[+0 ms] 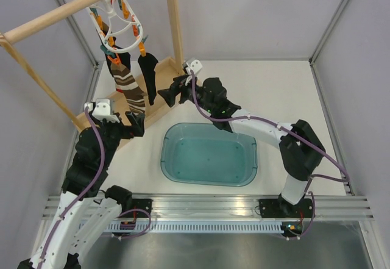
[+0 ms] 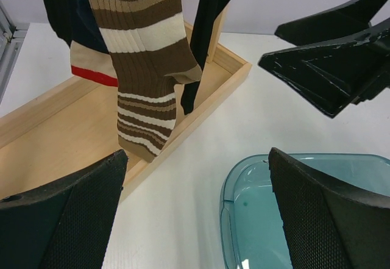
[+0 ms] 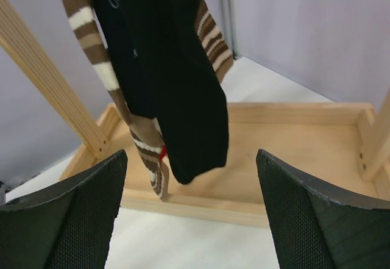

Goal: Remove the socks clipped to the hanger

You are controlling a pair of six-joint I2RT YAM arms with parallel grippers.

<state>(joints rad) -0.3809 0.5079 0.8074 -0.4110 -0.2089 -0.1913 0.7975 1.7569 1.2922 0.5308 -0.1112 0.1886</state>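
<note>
The white ring hanger (image 1: 116, 13) hangs from the wooden pole at the top left, with orange and teal clips. A brown striped sock (image 1: 130, 89) and a black sock (image 1: 148, 74) hang from its clips. In the left wrist view the striped sock (image 2: 146, 68) hangs ahead, with a black sock (image 2: 207, 31) to its right and a red-edged one (image 2: 91, 68) to its left. In the right wrist view the black sock (image 3: 177, 92) hangs in front of the striped sock (image 3: 143, 153). My left gripper (image 1: 135, 124) is open just below the striped sock. My right gripper (image 1: 166, 94) is open beside the black sock.
A teal plastic bin (image 1: 210, 155) sits on the white table in front of the rack. The rack's wooden base tray (image 2: 67, 122) lies under the socks, with an upright post (image 1: 173, 19) behind. Grey walls enclose the table.
</note>
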